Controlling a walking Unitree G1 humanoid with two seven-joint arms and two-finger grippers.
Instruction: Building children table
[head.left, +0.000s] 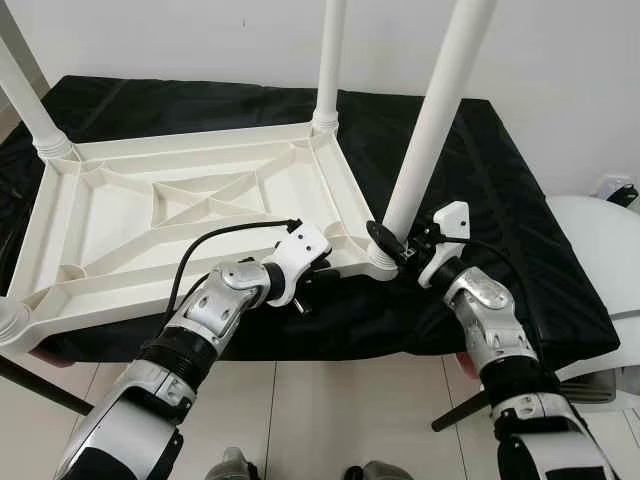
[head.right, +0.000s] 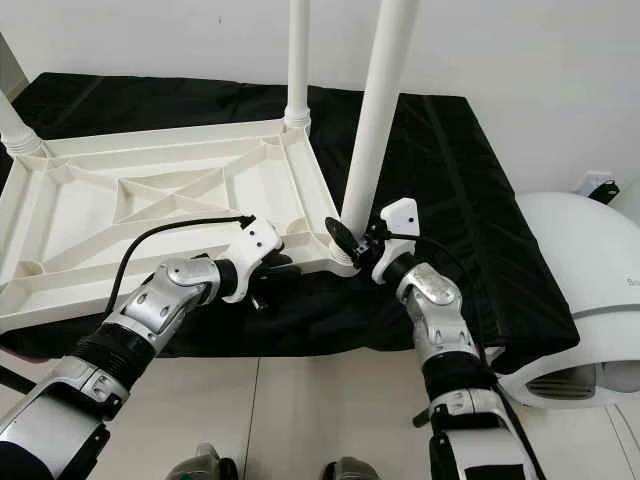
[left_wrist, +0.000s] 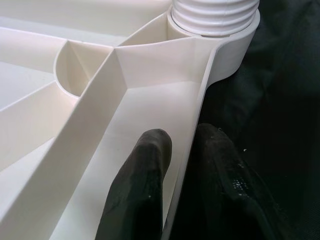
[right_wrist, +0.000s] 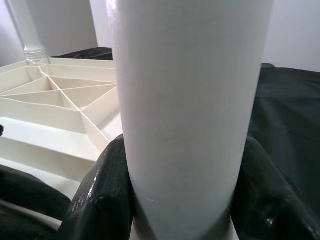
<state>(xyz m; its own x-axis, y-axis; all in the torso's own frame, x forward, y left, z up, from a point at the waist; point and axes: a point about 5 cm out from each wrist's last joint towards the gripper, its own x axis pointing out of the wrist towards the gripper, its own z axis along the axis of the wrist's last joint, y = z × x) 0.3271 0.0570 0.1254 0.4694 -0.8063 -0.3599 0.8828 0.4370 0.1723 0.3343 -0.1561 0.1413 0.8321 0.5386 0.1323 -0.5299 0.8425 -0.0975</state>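
**— Where is the table?**

— On the black cloth (head.left: 500, 180) in front of me, the white tabletop (head.left: 150, 215) lies upside down, its ribbed underside facing up. I count four corners, and each one has a white leg standing in it: the far-left leg (head.left: 25, 95), the far-right leg (head.left: 330, 55), the near-right leg (head.left: 435, 120), and at the near-left corner only the base of a leg (head.left: 10, 320) shows at the picture's edge.

**— And your grippers? How many are at work?**

— Both. My right gripper (head.left: 395, 240) is at the foot of the near-right leg, just above its socket (head.left: 380, 262). In my right wrist view one black finger (right_wrist: 102, 200) sits on each side of the leg, pressed against it, so I am pinching the leg between them. The leg stands tilted, leaning toward my right at the top.

**— The left one?**

— My left gripper (head.left: 318, 280) is on the tabletop's near edge, just beside that same corner. In my left wrist view one finger (left_wrist: 137, 190) lies inside the rim (left_wrist: 192, 130) and the other outside on the cloth, with the thin wall between them. They are closed on the rim.

**— Anything else around?**

— One white rounded object (head.right: 580, 280) stands off to my right, beside the cloth. A mark on its side is cut off at the picture's edge and too small for me to read.
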